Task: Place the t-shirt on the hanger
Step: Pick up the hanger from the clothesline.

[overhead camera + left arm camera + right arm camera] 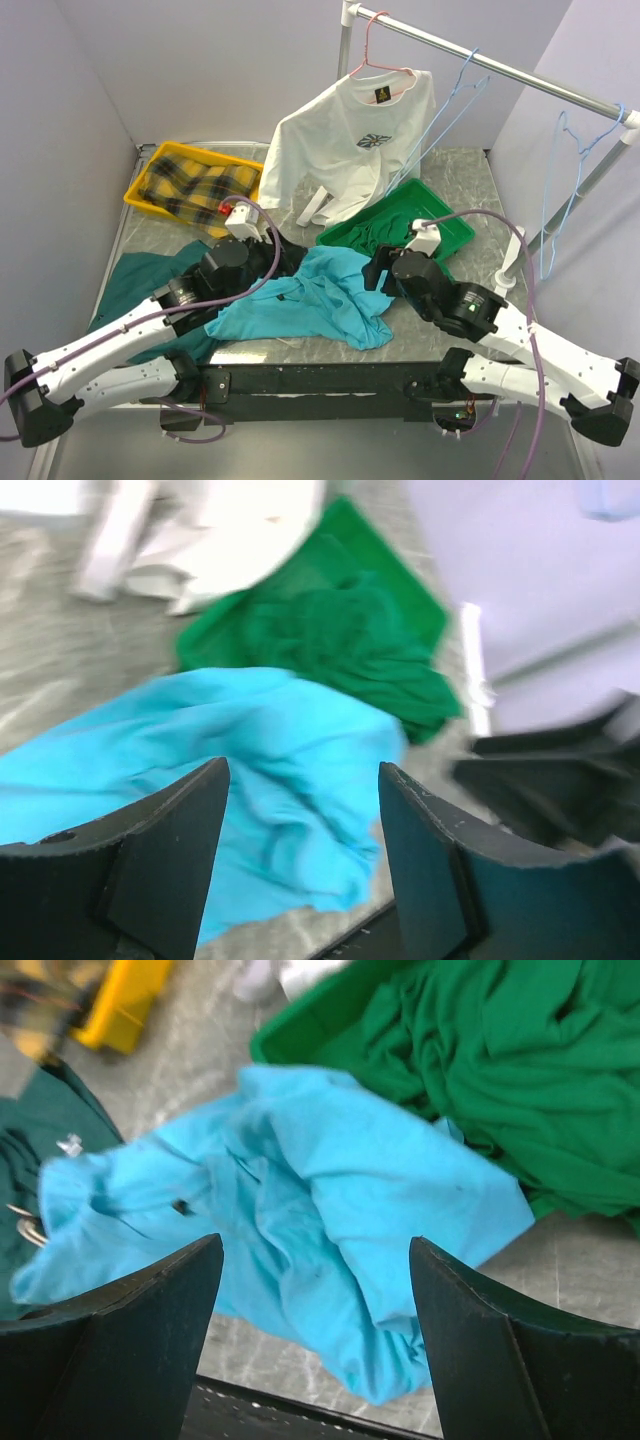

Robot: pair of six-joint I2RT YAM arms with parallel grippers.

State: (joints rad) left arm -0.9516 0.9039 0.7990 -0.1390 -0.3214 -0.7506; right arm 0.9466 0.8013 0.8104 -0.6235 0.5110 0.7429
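The turquoise t-shirt (310,300) lies crumpled at the table's front middle. It also shows in the left wrist view (250,750) and in the right wrist view (330,1200), where a dark label (180,1205) is visible. My left gripper (278,258) is open and empty just above the shirt's left rear part, its jaws partly apart (303,770). My right gripper (380,272) is open and empty over the shirt's right edge (315,1243). A light-blue wire hanger (455,100) hangs on the rail, and a second light-blue hanger (572,185) hangs at the rail's right end.
A white printed t-shirt (350,140) hangs on a pink-red hanger (375,55) from the metal rail (490,65). A green tray (455,228) holds dark green garments. A yellow tray (140,200) holds plaid cloth. A dark teal garment (150,275) lies left of the shirt.
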